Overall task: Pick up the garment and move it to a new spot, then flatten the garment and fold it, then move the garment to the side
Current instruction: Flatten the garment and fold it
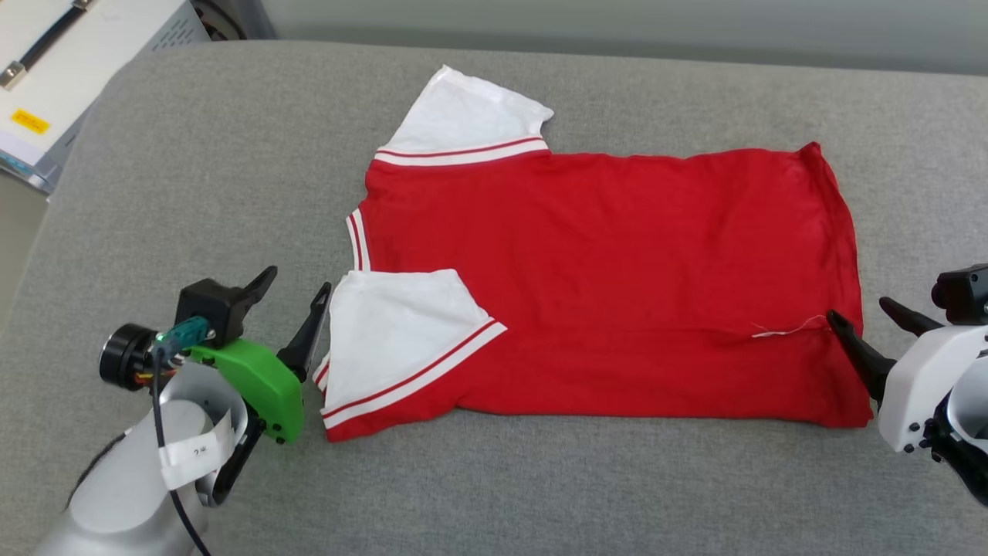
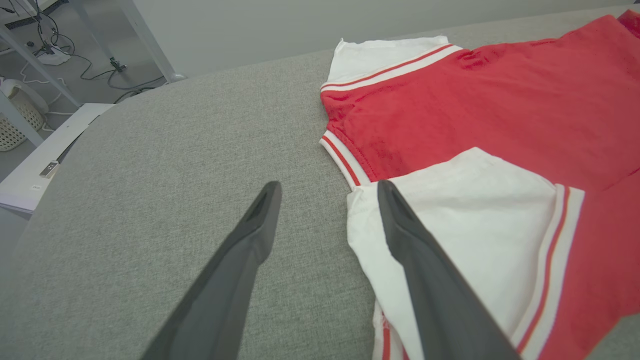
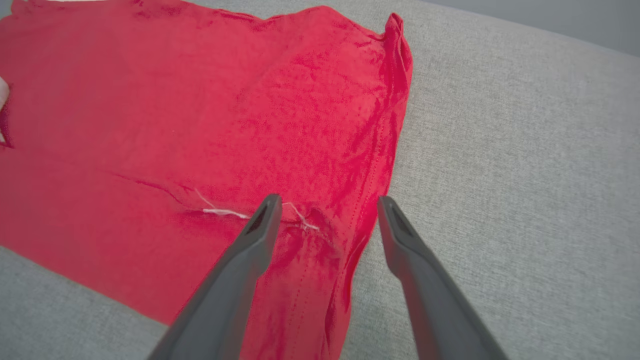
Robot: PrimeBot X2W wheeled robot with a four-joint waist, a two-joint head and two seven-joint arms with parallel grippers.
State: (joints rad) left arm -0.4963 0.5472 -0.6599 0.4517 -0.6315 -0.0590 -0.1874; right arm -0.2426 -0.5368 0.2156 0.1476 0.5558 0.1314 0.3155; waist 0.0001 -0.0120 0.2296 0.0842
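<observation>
My left gripper [image 1: 298, 279] nearest, jaws wide, just beside garment [image 1: 617, 286], sleeve end; my right gripper [image 1: 858, 309] wide too, at hem end. Garment flat mid grey cushion [image 1: 193, 193]; white case [image 1: 54, 69] far left

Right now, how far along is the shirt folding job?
Done: the garment lies spread flat on the grey surface, its near sleeve apparently turned in over the body. In hand: both grippers are open, the left gripper straddling that sleeve's edge, the right gripper straddling the hem, neither holding cloth. Left: the main folds and the move aside.
</observation>
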